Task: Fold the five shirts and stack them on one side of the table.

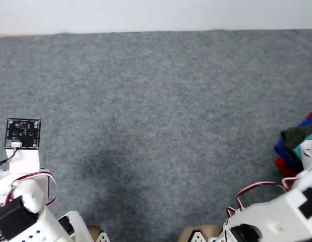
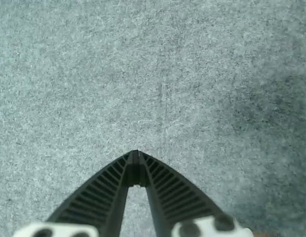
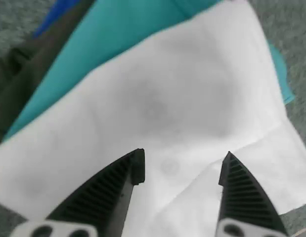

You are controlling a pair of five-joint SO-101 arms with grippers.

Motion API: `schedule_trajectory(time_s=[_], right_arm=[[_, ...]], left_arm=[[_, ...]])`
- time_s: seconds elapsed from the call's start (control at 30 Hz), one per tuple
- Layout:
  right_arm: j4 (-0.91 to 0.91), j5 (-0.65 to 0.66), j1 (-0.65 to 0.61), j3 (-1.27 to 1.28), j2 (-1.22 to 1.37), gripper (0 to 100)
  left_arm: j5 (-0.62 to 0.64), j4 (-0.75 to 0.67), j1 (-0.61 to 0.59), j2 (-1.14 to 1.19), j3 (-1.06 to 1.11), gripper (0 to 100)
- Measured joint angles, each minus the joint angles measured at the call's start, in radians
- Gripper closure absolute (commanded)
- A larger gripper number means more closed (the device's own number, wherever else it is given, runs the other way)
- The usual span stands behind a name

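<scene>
White shirt (image 3: 157,108) | directly under right hand (image 3: 183,155) | jaws apart

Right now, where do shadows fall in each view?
High view: a soft dark patch on the grey mat, left of centre. Left wrist view: the mat darkens to one side of the shut left gripper. Right wrist view: a faint shadow on the white shirt beneath the open right gripper.

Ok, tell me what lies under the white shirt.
Directly under the white cloth shirt lies a teal shirt, beneath it a dark grey shirt; blue cloth peeks out beyond. Their covered parts are hidden.
</scene>
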Motion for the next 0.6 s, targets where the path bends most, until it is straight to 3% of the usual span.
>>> schedule_trajectory(time_s=[0.17,0.4,0.6], right_arm=[[0.037,0.0,-0.054,0.041,-0.021,74.3],[-0.054,0.0,-0.12,0.273,-0.029,74.3],[-0.003,-0.057,-0.143,0.261,-0.112,74.3]], left_arm=[[0.0,0.0,0.0,0.0,0.0,100],[0.0,0.0,0.0,0.0,0.0,100],[0.0,0.0,0.0,0.0,0.0,100]])
